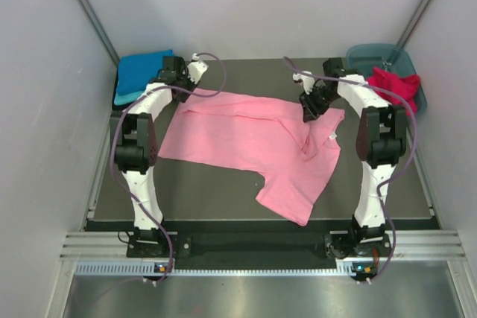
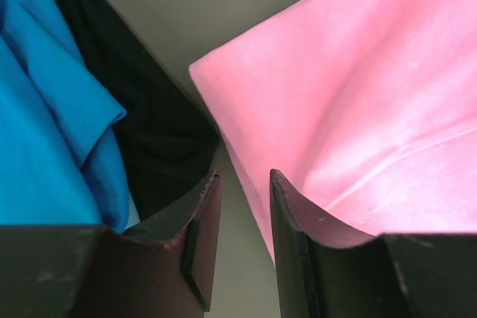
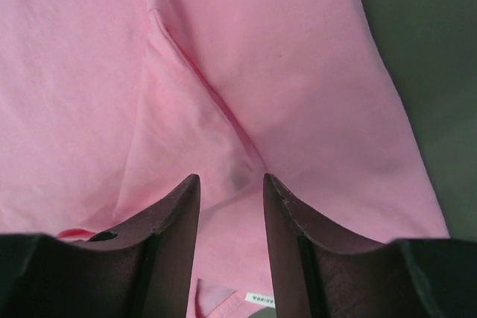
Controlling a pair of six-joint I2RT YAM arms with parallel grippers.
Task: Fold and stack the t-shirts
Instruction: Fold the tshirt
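Top external: limp light pink cotton t-shirt (image 1: 246,139) on dark tabletop (image 1: 220,191), probably best pinched at its corners; left tool (image 2: 245,176), right tool (image 3: 231,178) part-open, empty.

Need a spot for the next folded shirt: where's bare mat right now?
Bare: near-left mat, between left arm and pink shirt; also the far strip behind that shirt. Crowded: blue stack far left, tub with red shirt far right.

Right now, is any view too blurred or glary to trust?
Top external: evenly lit and sharp, with only a soft shadow beneath the pink t-shirt. Left wrist: a bright sheen on the pink fabric; the left end effector is slightly soft. Right wrist: pink fills the frame and the folds are clear.
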